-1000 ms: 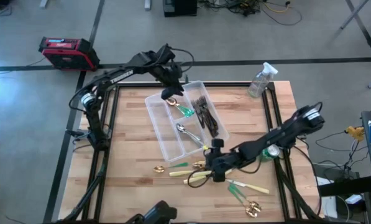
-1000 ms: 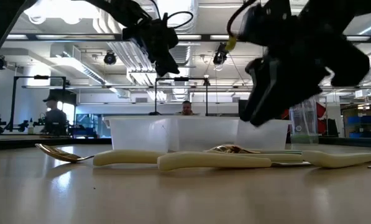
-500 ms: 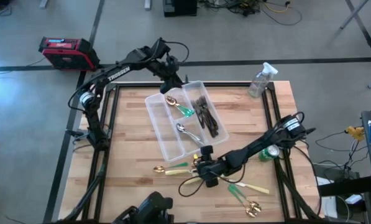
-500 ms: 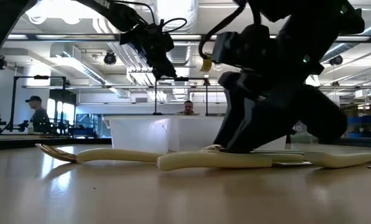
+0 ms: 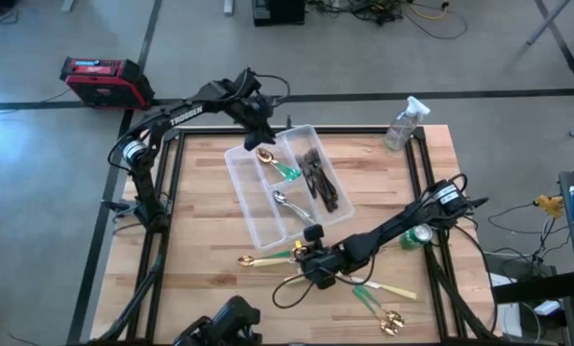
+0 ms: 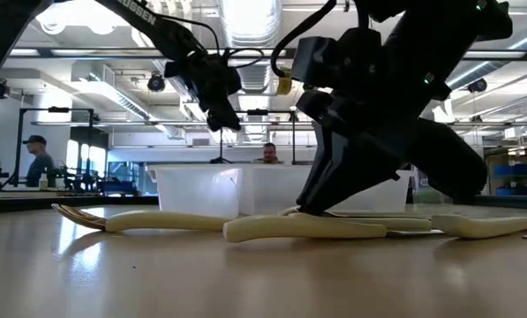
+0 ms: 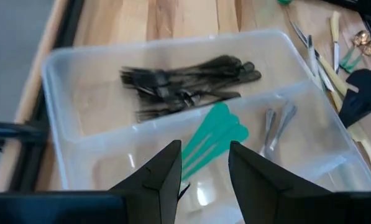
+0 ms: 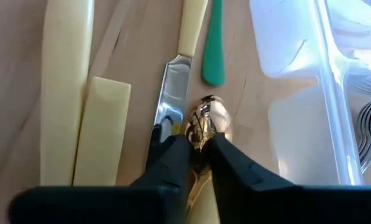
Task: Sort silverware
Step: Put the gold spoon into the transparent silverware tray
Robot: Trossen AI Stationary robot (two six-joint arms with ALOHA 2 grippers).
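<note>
Right wrist view: right gripper point(image 8: 197, 152) pinched narrow on gold spoon point(image 8: 209, 121), knife point(image 8: 173, 93) just beside. Left gripper point(image 7: 204, 165) part open, empty, above tray point(image 7: 67, 68) holding forks point(image 7: 185, 84).

The right gripper point(image 8: 196, 155) has its dark fingers point(image 8: 171, 160) pinched on a gold spoon point(image 8: 209, 123) lying on the wooden surface point(image 8: 14, 81). Just beside the fingers lies a cream-handled knife point(image 8: 173, 93); ahead of them, a green handle point(image 8: 214, 43) and the clear tray point(image 8: 303, 93).
</note>
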